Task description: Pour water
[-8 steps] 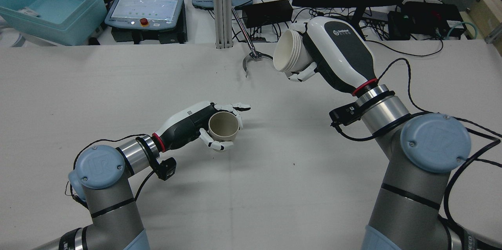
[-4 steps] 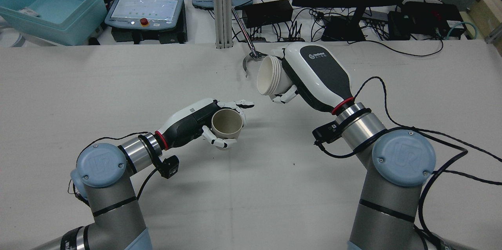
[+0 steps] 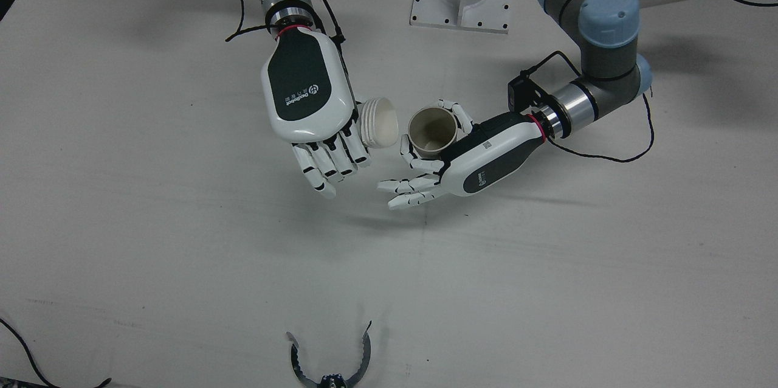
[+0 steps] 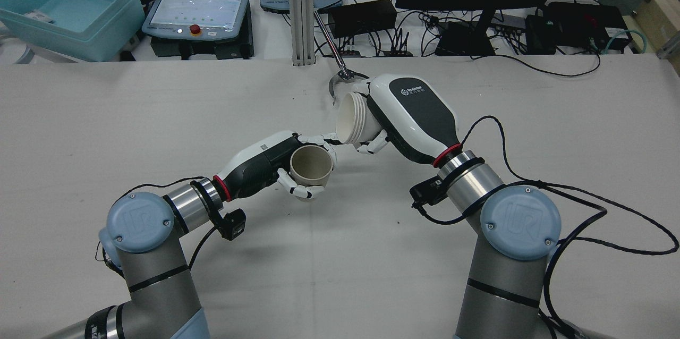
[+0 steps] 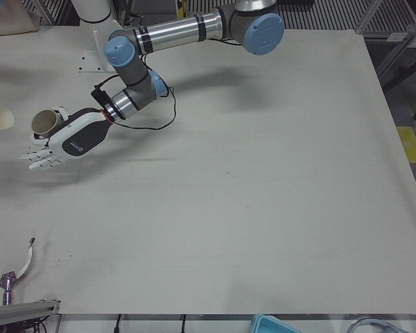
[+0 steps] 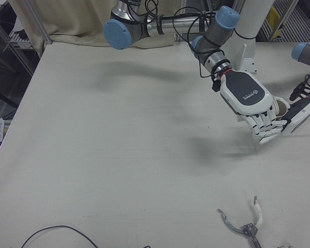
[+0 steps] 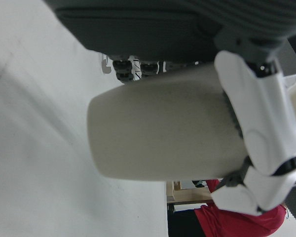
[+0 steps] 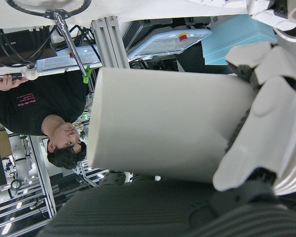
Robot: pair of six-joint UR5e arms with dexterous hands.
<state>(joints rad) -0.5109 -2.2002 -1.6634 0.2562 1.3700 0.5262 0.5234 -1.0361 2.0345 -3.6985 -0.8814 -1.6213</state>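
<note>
Left hand (image 4: 265,161) sits nearest in the rear view, its fingers wrapped around a beige round paper cup (image 4: 311,164) that stands upright with its mouth open to the ceiling; the front view shows the cup's inside, where no water can be made out. The cup appears held well above the pale grey table (image 4: 340,254), its base not touching. Some of this hand's fingers (image 3: 408,188) are stretched flat and apart beside the cup while the others clasp its wall.

Just beyond it, the right hand (image 4: 406,116) grips a white ribbed paper cup (image 4: 350,118), tipped well onto its side so the mouth faces sideways toward the beige cup. The two rims are near each other but apart, and in the front view the white cup's mouth (image 3: 380,123) lies beside the beige rim (image 3: 432,129), not over it. By my judgement the pour is about to begin.

The chief risk is a spill: with the white lip off to one side, any liquid would fall short onto the table or over the left hand's fingers. The partial clasp could also let the beige cup slip or tilt if the rims knock together.

Farther off, a metal claw-shaped tool (image 4: 342,79) lies at the table's far edge, clear of both hands.
</note>
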